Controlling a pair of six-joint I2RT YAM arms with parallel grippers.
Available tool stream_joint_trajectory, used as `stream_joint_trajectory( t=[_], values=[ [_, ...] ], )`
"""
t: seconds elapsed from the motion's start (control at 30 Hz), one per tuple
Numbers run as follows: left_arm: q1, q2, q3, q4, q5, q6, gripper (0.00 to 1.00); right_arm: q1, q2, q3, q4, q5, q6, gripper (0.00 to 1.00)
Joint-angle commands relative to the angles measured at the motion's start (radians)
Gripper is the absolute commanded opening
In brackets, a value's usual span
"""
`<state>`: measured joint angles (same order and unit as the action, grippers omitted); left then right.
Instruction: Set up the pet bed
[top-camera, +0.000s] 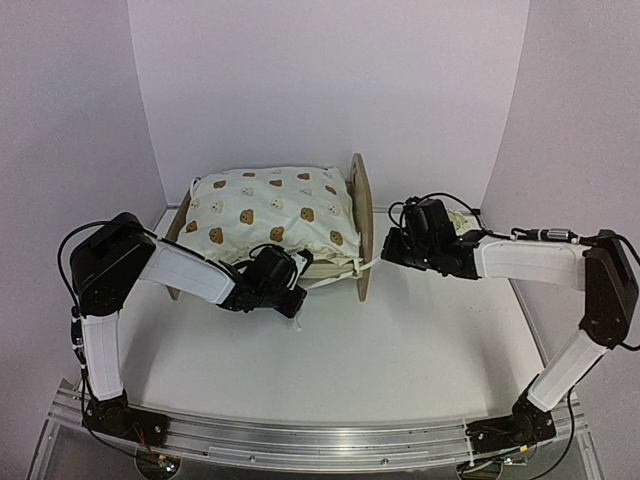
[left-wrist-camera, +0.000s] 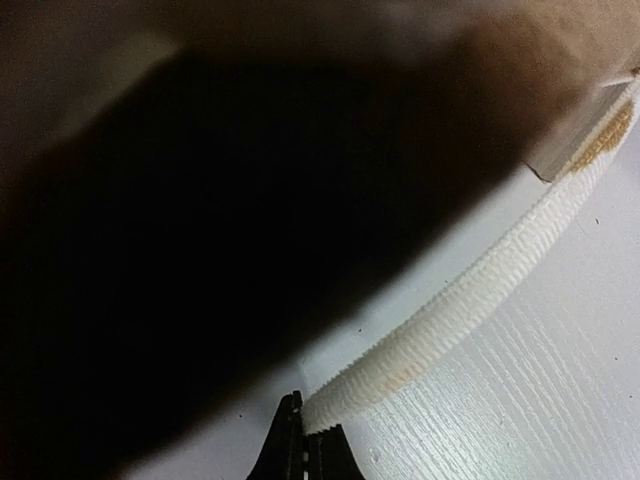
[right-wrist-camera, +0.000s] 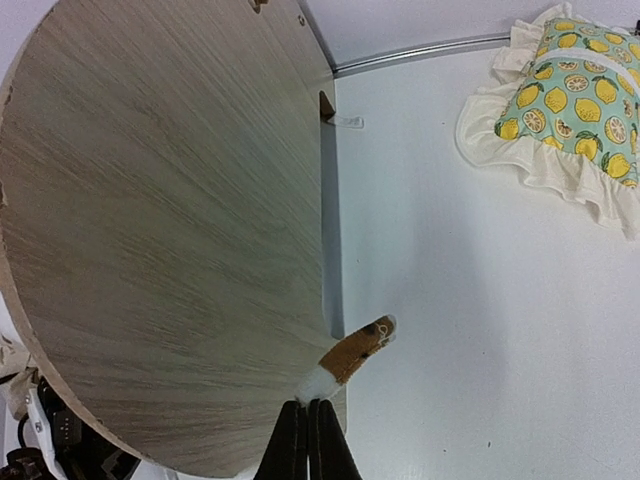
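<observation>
1. Overhead, the pet bed (top-camera: 360, 210) is seen at the table's (top-camera: 400, 350) back, covered by a bear-print cushion (top-camera: 270, 210), with the left gripper (top-camera: 294, 302) and right gripper (top-camera: 386, 250) close by.
2. At the left wrist, a ribbed cream strap (left-wrist-camera: 470, 300) is pinched by closed fingers (left-wrist-camera: 288, 445).
3. At the right wrist, a brown-tipped tie (right-wrist-camera: 352, 355) is clamped by closed fingers (right-wrist-camera: 292, 440) beside the wooden end board (right-wrist-camera: 170, 230).

Left arm (top-camera: 185, 270) is reaching in low along the pet bed's (top-camera: 360, 215) near side, with the left gripper (left-wrist-camera: 304, 445) pinching a cream strap (left-wrist-camera: 470, 290) fully closed. Right arm (top-camera: 525, 260) is stretching in from the pet bed's right. The right gripper (right-wrist-camera: 308, 430) is clamping a fabric tie (right-wrist-camera: 355, 352) just off that end.
</observation>
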<state>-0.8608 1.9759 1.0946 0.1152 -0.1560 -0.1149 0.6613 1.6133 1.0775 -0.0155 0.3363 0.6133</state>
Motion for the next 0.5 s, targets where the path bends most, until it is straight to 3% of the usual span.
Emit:
stream_joint_trajectory(
  t=[0.0,0.23,0.3,0.4,0.47],
  values=[
    [0.029,-0.026,-0.019,-0.07,-0.049,-0.046,0.0,-0.006,0.001,0.067,0.032,0.046,-0.027,0.0],
    [0.028,-0.047,-0.009,-0.07,0.014,-0.069,0.08,-0.006,-0.017,0.113,0.031,-0.072,-0.075,0.0],
    [0.027,-0.07,-0.023,-0.07,0.039,-0.075,0.24,-0.006,-0.039,0.087,0.03,-0.115,-0.076,0.02],
    [0.027,-0.123,-0.054,-0.063,0.078,-0.078,0.49,-0.006,-0.081,0.051,0.025,-0.163,-0.073,0.23],
    [0.026,-0.173,-0.081,-0.061,0.098,-0.084,0.59,-0.006,-0.113,0.046,0.008,-0.188,-0.078,0.44]
  ],
)
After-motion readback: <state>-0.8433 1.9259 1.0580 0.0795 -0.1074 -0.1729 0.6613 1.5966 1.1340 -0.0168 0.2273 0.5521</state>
